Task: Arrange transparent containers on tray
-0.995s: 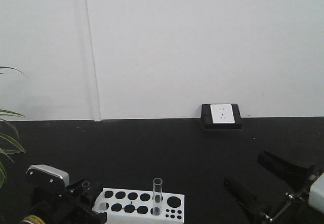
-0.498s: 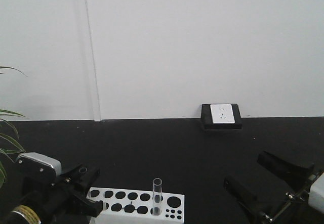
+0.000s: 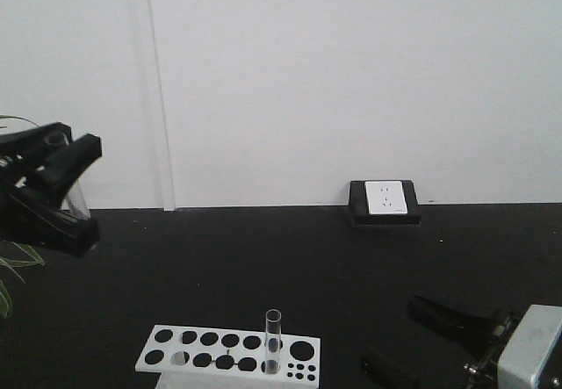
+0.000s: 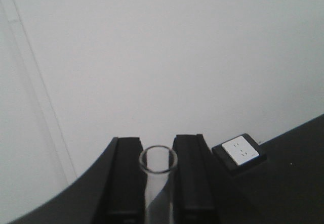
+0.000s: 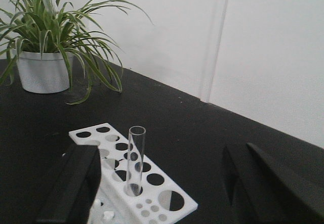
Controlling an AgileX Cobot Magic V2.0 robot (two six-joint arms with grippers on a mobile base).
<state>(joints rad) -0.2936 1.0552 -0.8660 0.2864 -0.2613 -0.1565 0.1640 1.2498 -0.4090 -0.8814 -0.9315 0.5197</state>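
From the front, the left pincer (image 3: 86, 187) is high at the left edge, clear of the black table (image 3: 290, 266). It is clamped on one glass test tube (image 3: 75, 198), which slants between its black fingers. A second test tube (image 3: 273, 341) stands upright in a hole of the white rack (image 3: 211, 345) near the table's front edge. The right pincer (image 3: 391, 334) is low at the right with its fingers spread apart and nothing between them. A white wall socket (image 3: 385, 198) sits at the foot of the wall.

In the left wrist view, the held tube's open rim (image 4: 158, 158) sits between two black fingers (image 4: 123, 178).

In the right wrist view, the wide-open right pincer (image 5: 167, 183) faces the rack (image 5: 109, 138) and its upright tube (image 5: 135, 158). A potted spider plant (image 5: 50, 42) stands behind them.
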